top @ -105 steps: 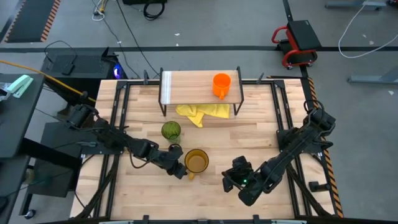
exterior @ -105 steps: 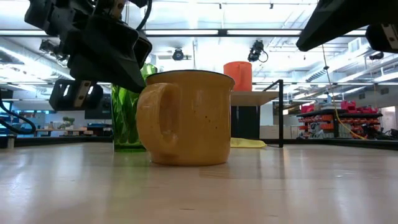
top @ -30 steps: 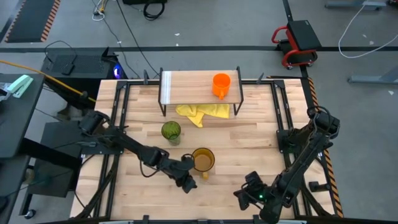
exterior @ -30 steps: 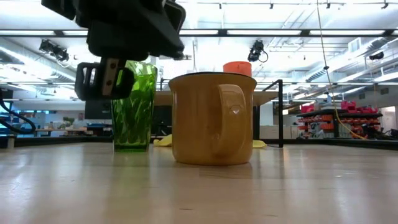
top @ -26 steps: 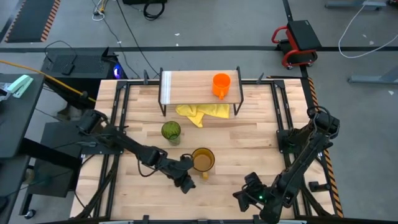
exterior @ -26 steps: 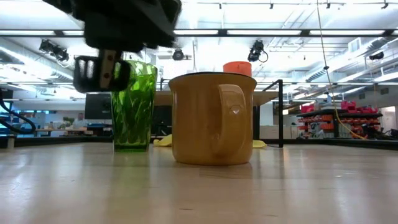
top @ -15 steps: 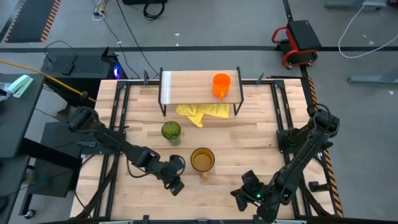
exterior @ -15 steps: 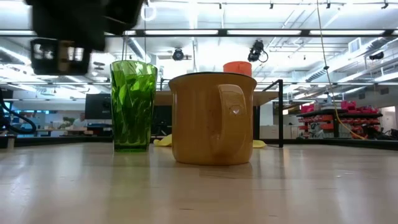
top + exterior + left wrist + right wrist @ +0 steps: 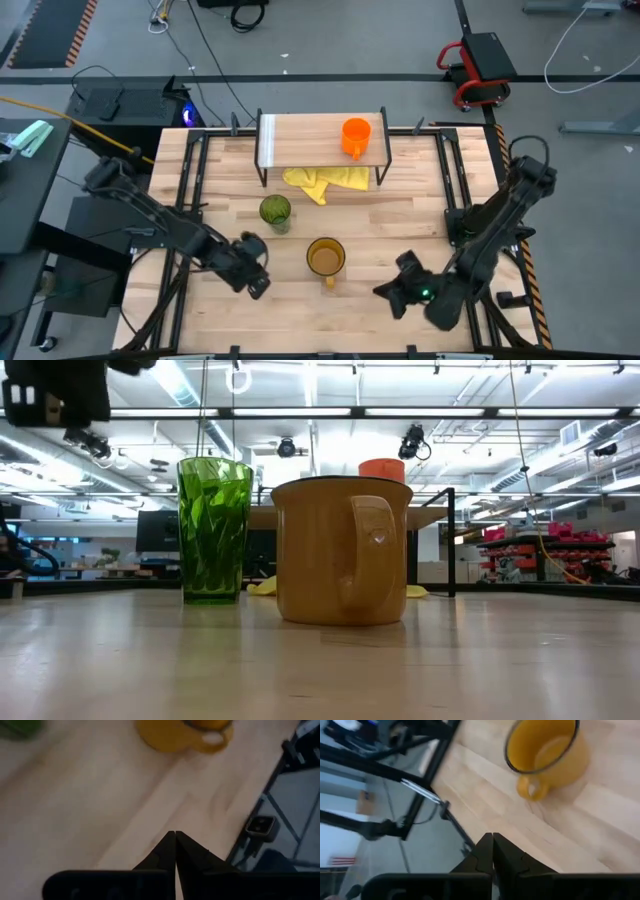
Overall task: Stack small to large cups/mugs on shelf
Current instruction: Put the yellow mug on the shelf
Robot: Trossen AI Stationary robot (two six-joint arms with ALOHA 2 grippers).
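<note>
The amber mug (image 9: 325, 258) stands upright on its base near the table's middle, its handle (image 9: 330, 283) toward the near edge. The green tumbler (image 9: 275, 211) stands upright to its far left. The orange mug (image 9: 356, 136) sits on the shelf (image 9: 300, 140), toward its right end. My left gripper (image 9: 256, 286) hovers left of the amber mug, shut on nothing. My right gripper (image 9: 386, 296) hovers to the mug's near right, also shut. The left wrist view shows the left gripper (image 9: 175, 834) with the amber mug (image 9: 180, 735) beyond; the right wrist view shows the right gripper (image 9: 492, 835) and the mug (image 9: 545, 752).
A yellow cloth (image 9: 325, 180) lies under the shelf, spilling toward the near side. Black frame rails (image 9: 450, 200) run along the table's left and right sides. Bare slatted tabletop (image 9: 330, 320) lies along the near edge between the two grippers.
My left gripper has drawn back from beside the amber mug toward the table's left and has risen. My right gripper has risen and shifted a little to the right, away from the mug. The mug has shifted a little to the right and turned; the tumbler and the orange mug have stayed put.
</note>
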